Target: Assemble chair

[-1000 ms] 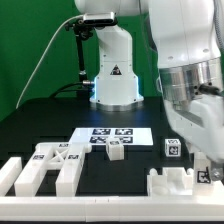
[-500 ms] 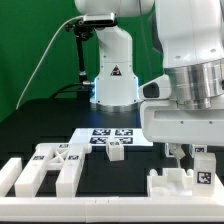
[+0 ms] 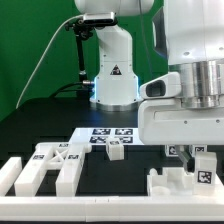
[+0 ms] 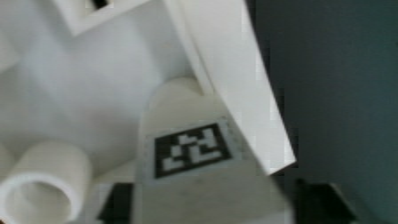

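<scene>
Exterior view faces arm (image 3: 113, 70); wrist view hugs chair part (image 4: 187, 150).

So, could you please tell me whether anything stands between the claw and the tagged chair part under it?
Nothing visible does: in the wrist view the tagged chair part already lies right inside the claw, with no other piece in the gap.

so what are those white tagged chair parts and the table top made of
chair parts: probably matte white plastic, maybe printed; blocky, dull, no glare. table: black and matte, perhaps a mat or coated board; hardly any reflection, so hard to say.
</scene>
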